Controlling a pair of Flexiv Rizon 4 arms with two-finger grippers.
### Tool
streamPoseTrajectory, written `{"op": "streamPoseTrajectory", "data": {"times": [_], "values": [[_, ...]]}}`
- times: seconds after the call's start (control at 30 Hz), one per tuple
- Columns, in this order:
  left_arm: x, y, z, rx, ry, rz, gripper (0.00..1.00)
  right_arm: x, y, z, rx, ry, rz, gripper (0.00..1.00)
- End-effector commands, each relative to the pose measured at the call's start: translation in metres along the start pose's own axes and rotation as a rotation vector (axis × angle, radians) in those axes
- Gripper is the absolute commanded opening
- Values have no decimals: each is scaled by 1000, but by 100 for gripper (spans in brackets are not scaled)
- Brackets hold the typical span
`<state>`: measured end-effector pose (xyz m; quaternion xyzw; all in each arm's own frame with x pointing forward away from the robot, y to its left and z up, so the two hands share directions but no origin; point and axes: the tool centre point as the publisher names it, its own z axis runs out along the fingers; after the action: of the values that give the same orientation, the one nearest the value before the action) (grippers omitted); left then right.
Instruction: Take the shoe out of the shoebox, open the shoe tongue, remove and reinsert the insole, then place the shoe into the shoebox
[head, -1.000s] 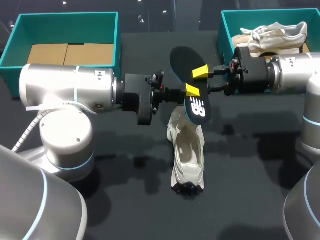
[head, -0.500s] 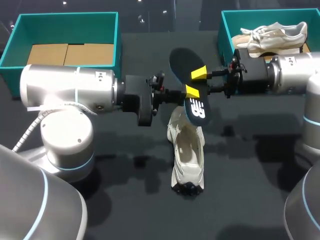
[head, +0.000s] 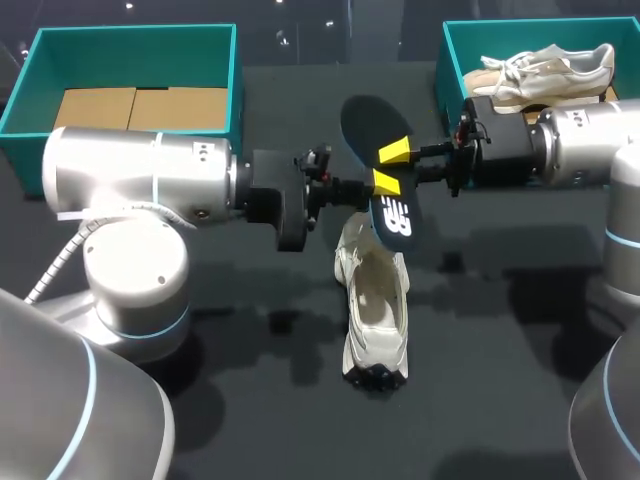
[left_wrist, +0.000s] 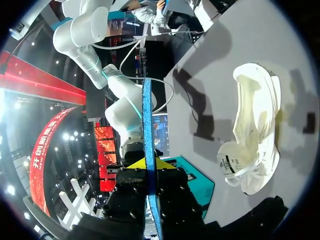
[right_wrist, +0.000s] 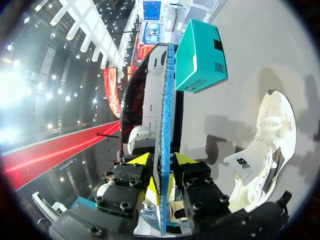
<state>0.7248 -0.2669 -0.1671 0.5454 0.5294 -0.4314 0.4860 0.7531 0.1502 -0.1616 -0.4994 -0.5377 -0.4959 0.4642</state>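
A dark insole (head: 365, 120) with a white logo hangs in the air above the white shoe (head: 375, 310), which lies on the black table with its mouth up. My left gripper (head: 345, 190) comes in from the left and is shut on the insole (left_wrist: 147, 115), seen edge-on between its fingers (left_wrist: 149, 167). The shoe (left_wrist: 255, 130) lies below and beside it. My right gripper (head: 390, 167) comes in from the right. Its yellow tips stand close on either side of the insole (right_wrist: 165, 100), and the gripper (right_wrist: 162, 160) is open by a narrow margin.
A teal shoebox (head: 450, 60) at the back right holds another pale shoe (head: 545, 70). A second teal box (head: 235, 80) at the back left has cardboard inside. It also shows ahead of the right gripper as the teal box (right_wrist: 200, 55).
The right gripper's yellow tips have drawn closer together around the insole. The left arm, the insole and the shoe have stayed in place.
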Motion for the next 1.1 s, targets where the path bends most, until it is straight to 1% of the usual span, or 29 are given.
{"op": "streamPoseTrajectory", "data": {"times": [0.03,0.3,0.33,0.37,0.4,0.53,0.6,0.63,0.67,0.77,0.83,1.1], "values": [[2,0,4,-2,4,3,0,-2,2,3,5,5,-3,0],[7,0,3,-14,21,-10,0,-2,2,4,17,8,-3,0],[7,0,1,-15,20,-26,26,-2,1,4,17,9,-3,0],[6,0,-2,-16,19,-33,36,-2,1,4,18,10,-3,0],[5,-1,-6,-16,17,-48,100,-2,0,3,17,12,-2,0],[-1,-2,-30,-12,11,-127,100,-4,-2,-1,13,22,1,0],[-3,-1,-45,-8,28,-165,100,-7,-4,-3,10,26,7,0],[-4,1,-54,-14,46,-183,100,-8,-5,-4,9,27,8,0],[-5,2,-59,-9,61,-194,100,-9,-5,-4,9,28,10,0],[-7,12,-82,-28,173,-207,100,-14,-8,-5,15,31,21,0],[-7,12,-82,-28,173,-207,100,-18,-8,-4,40,42,34,0],[-7,12,-82,-28,173,-207,100,-18,-8,-4,40,42,34,0]]}}
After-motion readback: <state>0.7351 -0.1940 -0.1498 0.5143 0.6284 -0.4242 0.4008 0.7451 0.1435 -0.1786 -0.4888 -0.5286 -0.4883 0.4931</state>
